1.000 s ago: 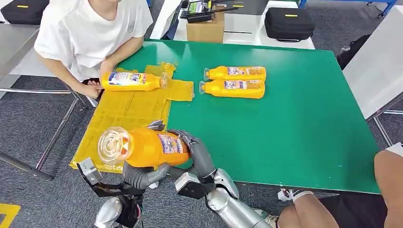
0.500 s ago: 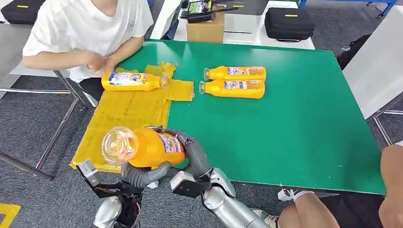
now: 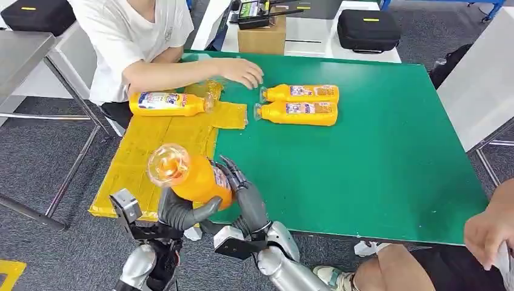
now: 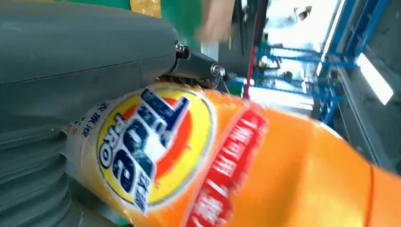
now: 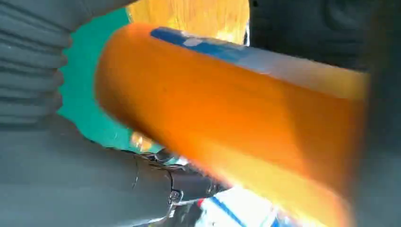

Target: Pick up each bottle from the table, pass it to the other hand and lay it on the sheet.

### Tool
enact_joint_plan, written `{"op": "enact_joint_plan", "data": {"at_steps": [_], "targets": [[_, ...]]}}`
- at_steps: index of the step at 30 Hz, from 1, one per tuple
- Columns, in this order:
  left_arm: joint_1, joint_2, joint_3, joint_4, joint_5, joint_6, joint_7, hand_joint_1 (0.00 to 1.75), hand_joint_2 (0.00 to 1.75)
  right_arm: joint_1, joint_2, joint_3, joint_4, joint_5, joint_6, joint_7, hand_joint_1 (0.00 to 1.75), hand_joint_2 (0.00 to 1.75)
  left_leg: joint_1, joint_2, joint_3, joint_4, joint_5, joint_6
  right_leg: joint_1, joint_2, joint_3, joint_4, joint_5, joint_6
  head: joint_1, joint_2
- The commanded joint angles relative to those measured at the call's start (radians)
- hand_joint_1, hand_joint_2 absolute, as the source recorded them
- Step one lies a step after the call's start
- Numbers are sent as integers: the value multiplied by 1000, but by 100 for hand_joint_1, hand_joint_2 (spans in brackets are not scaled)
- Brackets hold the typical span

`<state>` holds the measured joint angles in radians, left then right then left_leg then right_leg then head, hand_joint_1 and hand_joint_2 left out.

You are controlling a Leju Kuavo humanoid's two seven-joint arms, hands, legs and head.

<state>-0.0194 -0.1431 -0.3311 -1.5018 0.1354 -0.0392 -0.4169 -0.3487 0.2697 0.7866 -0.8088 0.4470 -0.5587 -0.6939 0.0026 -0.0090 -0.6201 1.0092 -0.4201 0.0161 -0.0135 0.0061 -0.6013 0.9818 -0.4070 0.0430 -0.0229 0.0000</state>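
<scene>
Gripping the bottle (image 3: 194, 180) from below, the left hand (image 3: 182, 212) carries it at the table's (image 3: 376, 163) near edge, clear cap end tipped up and toward the sheet (image 3: 163, 142). The right hand (image 3: 245, 197) rests against the bottle's base with its fingers spread open at that end; whether it bears any weight I cannot tell, so this looks like the middle of the hand-over. Both hands sit on opposite sides, probably so one can let go without a drop. One bottle (image 3: 166, 103) already lies on the sheet's far end. Two bottles (image 3: 300, 104) wait side by side on the green top, and a person's hand (image 3: 242, 71) reaches near them.
</scene>
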Motion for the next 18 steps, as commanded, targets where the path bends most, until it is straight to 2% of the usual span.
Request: {"op": "enact_joint_plan", "data": {"at_steps": [1,4,7,11,15,18], "targets": [[-89,38,109,117,-16,48,2,175,175,85,-107,-54,-60,-28,-99,-4,0,0,0,-3,6,-2,0,-1,1,-5,7,-2,-2,-2,0,0],[-82,64,134,93,-86,81,-1,175,175,138,-145,-101,-115,-7,-139,-4,0,0,0,-2,6,-3,-1,-1,0,-3,7,-3,-2,-1,0,0],[-83,69,142,91,-83,80,-1,175,175,144,-153,-103,-125,-6,-139,-4,0,0,0,-2,2,-1,0,0,0,-2,3,-1,-1,-1,0,0],[-102,80,196,109,-199,145,24,175,175,210,-155,-242,-190,83,-139,-4,0,0,0,-1,1,-1,0,0,0,-2,2,-1,-1,-1,0,0],[-150,116,216,195,-495,271,46,175,175,240,-182,-260,-271,40,-132,-4,0,0,0,-3,3,-1,-1,-1,0,-4,4,-1,-2,-2,-1,0],[-210,141,219,335,-752,301,123,175,175,277,-167,-295,-334,54,-66,-4,0,0,0,-2,3,-1,0,-1,0,-3,3,-1,-1,-1,-1,0]]}}
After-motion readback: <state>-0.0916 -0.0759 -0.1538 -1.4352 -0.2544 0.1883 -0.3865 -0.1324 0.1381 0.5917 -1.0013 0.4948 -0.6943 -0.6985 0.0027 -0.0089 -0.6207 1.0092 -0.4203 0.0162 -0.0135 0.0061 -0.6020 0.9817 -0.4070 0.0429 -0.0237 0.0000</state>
